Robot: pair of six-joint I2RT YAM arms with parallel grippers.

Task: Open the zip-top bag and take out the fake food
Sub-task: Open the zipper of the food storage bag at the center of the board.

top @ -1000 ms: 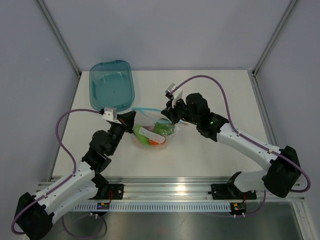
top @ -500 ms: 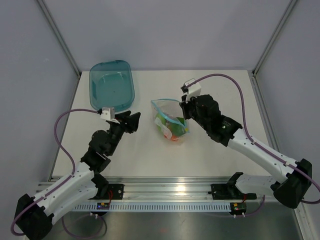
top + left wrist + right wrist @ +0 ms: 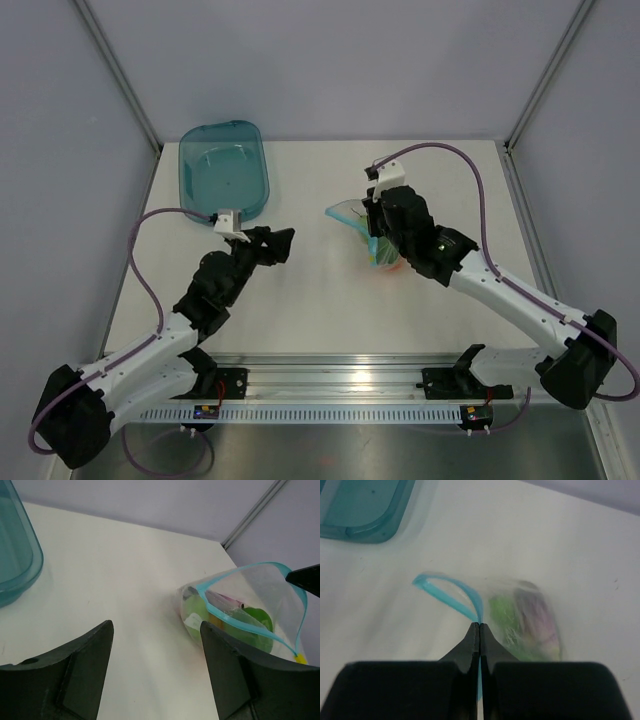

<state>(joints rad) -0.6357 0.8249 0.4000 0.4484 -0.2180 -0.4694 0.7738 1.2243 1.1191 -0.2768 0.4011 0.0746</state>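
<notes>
Overhead first: the zip-top bag (image 3: pixel 378 248) hangs from the right tool (image 3: pixel 370 218), which pinches its upper edge right of the worktop's (image 3: pixel 330 300) centre. The mouth gapes as a teal loop, so opening looks done or nearly so. The fake food (image 3: pixel 383 255) is all inside, so emptying is the whole remaining job as far as I can judge. The right arm reaches in from the right with elbow bent and wrist angled down over the bag. The left arm stretches diagonally forward, and the left tool (image 3: pixel 283 243) points at the bag, well apart from it and holding nothing. A teal tub (image 3: pixel 222 168) sits at the far left

Next, the left wrist view: the left tool's fingers (image 3: pixel 85 665) stand wide apart with only bare worktop between them. Ahead and to the right, the bag's zip strip (image 3: pixel 235 615) is parted into a loop, and green pieces show through the clear plastic. I cannot tell whether the bag's bottom touches the worktop

Last, the right wrist view: the right tool is pressed fully together on the zip strip, with the blurred bag dangling beyond its tips
</notes>
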